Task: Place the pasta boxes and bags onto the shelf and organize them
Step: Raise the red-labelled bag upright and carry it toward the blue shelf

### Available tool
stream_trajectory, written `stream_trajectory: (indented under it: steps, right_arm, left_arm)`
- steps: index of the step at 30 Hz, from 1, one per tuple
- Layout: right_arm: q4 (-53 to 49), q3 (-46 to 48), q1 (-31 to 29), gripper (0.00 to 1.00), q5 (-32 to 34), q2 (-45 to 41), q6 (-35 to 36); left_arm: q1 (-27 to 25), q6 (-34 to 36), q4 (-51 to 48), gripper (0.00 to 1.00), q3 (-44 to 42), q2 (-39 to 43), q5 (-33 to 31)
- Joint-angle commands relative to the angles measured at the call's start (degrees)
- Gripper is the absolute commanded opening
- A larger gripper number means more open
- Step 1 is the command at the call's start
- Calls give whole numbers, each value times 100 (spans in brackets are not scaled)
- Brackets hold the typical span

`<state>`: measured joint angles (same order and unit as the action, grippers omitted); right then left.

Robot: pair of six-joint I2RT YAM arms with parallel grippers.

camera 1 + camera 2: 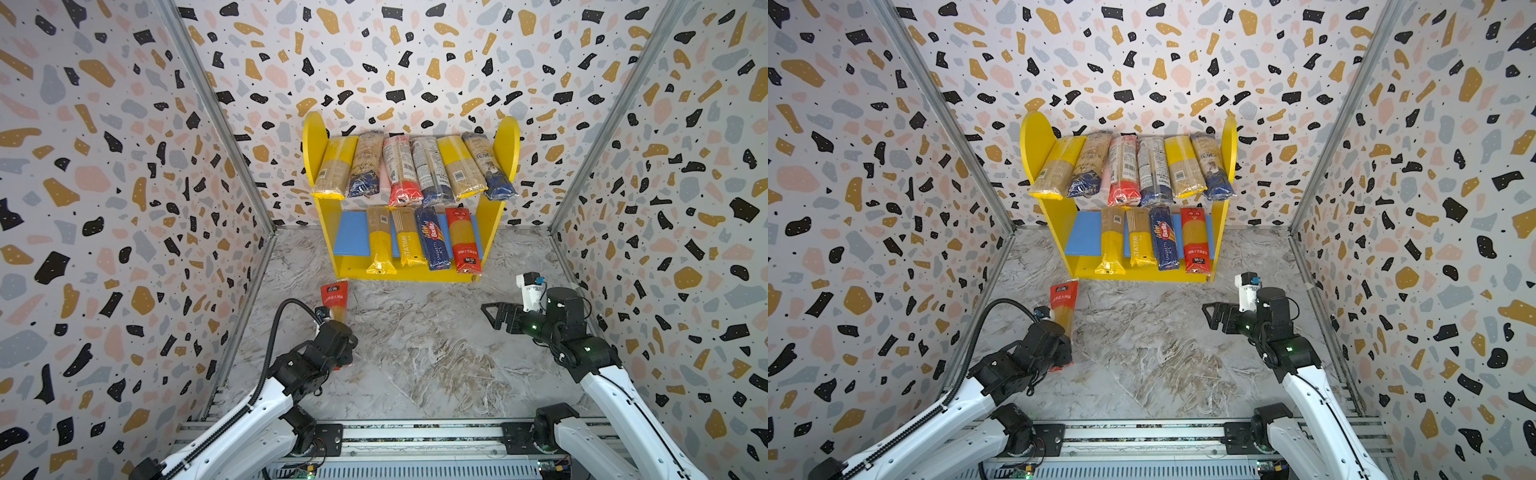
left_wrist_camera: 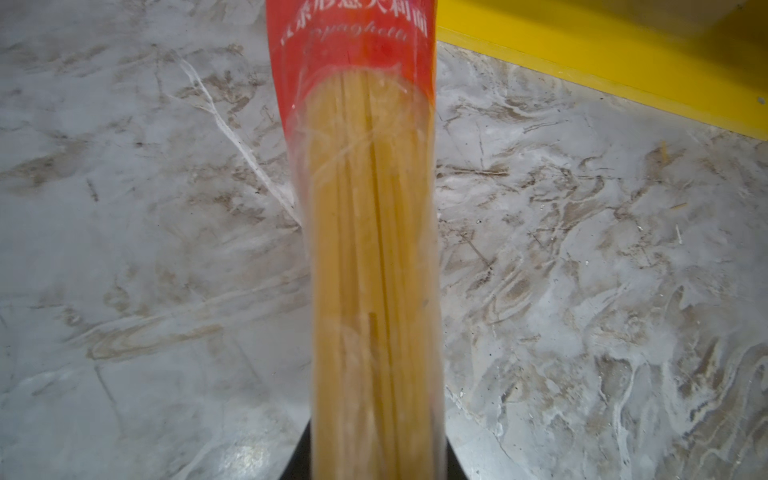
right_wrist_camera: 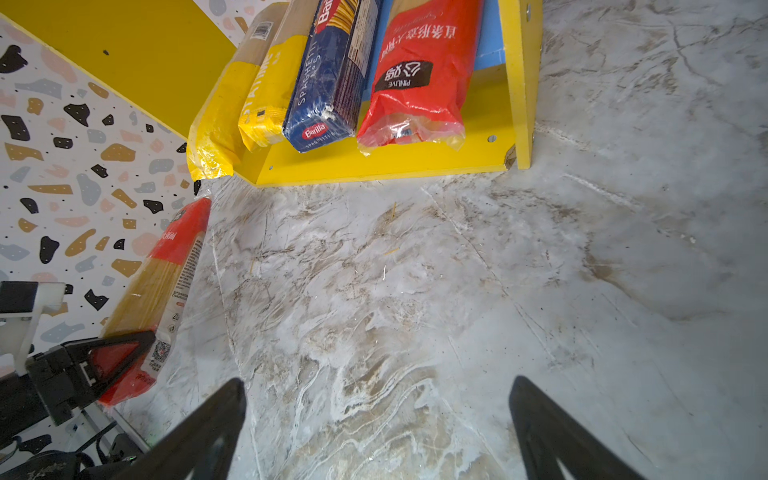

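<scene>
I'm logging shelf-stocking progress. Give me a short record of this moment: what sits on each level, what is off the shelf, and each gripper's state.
shelf: two levels, yellow sides
top level: six packs side by side
lower level: four packs; blue board bare on the left arm's side
off shelf: one red-ended pack, front-left of the shelf
left gripper: shut on the red-ended pack near one end
right gripper: open, empty, over the table

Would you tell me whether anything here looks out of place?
Thin spaghetti-like fragments litter the tabletop. The leftmost pack on the lower board juts past the front base. One red-ended pack is off the shelf, in the left end effector.
</scene>
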<state>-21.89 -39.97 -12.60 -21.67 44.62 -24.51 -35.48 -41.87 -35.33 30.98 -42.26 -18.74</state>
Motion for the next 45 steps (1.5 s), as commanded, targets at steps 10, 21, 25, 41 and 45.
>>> stream_trajectory:
  steps: [10, 21, 25, 41, 45]
  right_arm:
    - [46, -196, 10, 99, -103, -85, -1]
    - [36, -196, 3, 99, -91, -111, 10]
    - [-24, -222, 4, 99, -73, -129, 45]
    - [-227, -300, 10, 99, 74, -196, 129]
    - [-323, -352, 12, 99, 164, -219, 154]
  left_arm:
    - [-29, 489, 473, 0, 969, 315, -10]
    - [-30, 1007, 1230, 0, 1297, -204, -380]
    - [-29, 1219, 1767, 0, 1454, -624, -406]
    - [-2, 2369, 2589, 0, 2508, -2292, -1355]
    - [65, 2613, 2751, 0, 2850, -2728, -1378]
